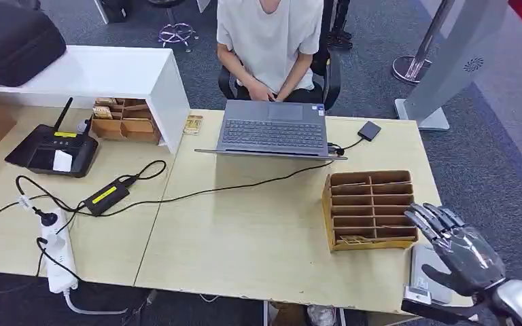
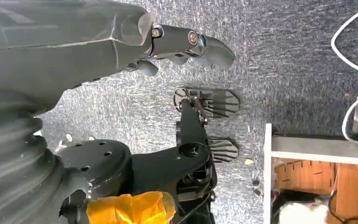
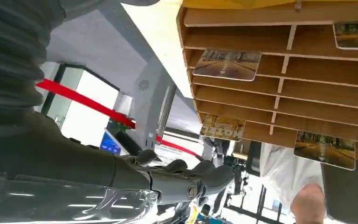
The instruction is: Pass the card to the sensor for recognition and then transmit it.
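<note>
Right hand (image 1: 459, 248) fingers spread, holding nothing | cards (image 3: 227, 64) stand upright in wooden rack (image 1: 370, 207)

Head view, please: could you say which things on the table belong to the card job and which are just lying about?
Job: slotted wooden card rack, cards in it, grey sensor pad, right hand.
Lying about: laptop, power strip, black charger, black remote.

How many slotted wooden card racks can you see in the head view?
2. One rack stands at the right, beside the right robot hand; the other rack sits under the white shelf on the left. More may be hidden behind the shelf.
</note>
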